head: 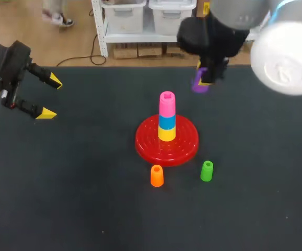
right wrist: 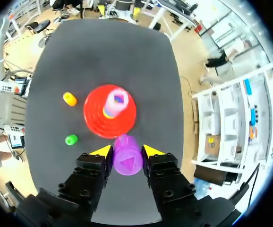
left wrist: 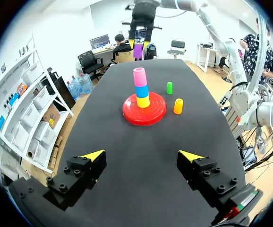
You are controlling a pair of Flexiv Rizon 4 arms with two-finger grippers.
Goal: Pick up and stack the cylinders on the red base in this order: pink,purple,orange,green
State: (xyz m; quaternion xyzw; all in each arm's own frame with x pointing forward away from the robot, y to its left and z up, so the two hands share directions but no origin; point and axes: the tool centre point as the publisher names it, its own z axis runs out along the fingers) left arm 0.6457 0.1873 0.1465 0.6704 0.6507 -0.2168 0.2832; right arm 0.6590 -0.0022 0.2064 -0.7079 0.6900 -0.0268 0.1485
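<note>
Near the middle of the desk (head: 62, 209) stands the red base (head: 185, 146), with broad stretches of dark surface between it and every edge. The widest run is on the left and on the near side. On the base's post sit a yellow cylinder (head: 166, 134), a blue cylinder (head: 166, 122) and, on top, the pink cylinder (head: 167, 104). Just off the base's near rim stand the orange cylinder (head: 157, 175) and the green cylinder (head: 207, 171), both upright, apart from each other and from the base. The right gripper (right wrist: 127, 151) hangs in the air over the far part of the desk, beyond the base and a little to its right. Its fingers are closed to a narrow gap, pressing the purple cylinder (right wrist: 127, 161) from two sides. The wrist view looks down past that cylinder onto the stack, which lies just ahead of the fingertips. The left gripper (head: 51, 98) hovers at the desk's left edge near the far corner, well apart from everything. Its fingers are spread wide with nothing between them, and they point across the surface toward the base. The desk top is flat, matte and dark grey throughout.
</note>
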